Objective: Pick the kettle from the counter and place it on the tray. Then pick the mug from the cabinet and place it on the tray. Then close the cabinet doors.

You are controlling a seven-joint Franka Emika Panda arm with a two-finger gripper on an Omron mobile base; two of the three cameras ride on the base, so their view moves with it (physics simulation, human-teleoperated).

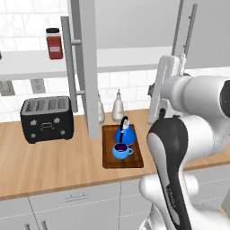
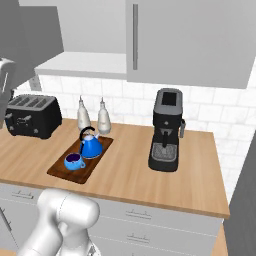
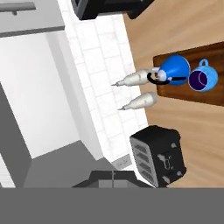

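Stage: kettle (image 1: 125, 132) and mug (image 1: 121, 150) both sit on the tray (image 1: 108, 159); judged from this, only closing the doors is left.
Kettle: upright at the tray's back end, just in front of two white bottles (image 2: 92, 117).
Mug: upright at the tray's front end, just beside the kettle, handle loop pointing away from the toaster (image 1: 46, 118).
Tray: flat on the table (image 1: 54, 164), between toaster and coffee machine (image 2: 166, 130).
Cabinet: white shelf (image 1: 31, 63) exposed, a red jar (image 1: 54, 43) on the open shelf left of the cabinet.
Left door (image 1: 87, 67): swung out edge-on over the table, its lower edge just above the tray's back corner, bar handle (image 1: 68, 63) facing the toaster side.
Right door (image 2: 190, 40): looks near flush in the right base view; cannot confirm fully shut.
End effector: raised near the cabinet, hand view tilted; fingertips not resolved, so cannot tell how far open it is or whether it holds anything.
Risk 1: arm sweeping low to reach the left door could clip the kettle handle or the bottles and tip them.
Risk 2: pushing at the door's thin edge may slip off; a flat push on the panel face seems safer.
Risk 3: elbow is bulky and close to the right door; a wide swing could strike it.
Risk 4: a hard door slam could jolt the red jar.
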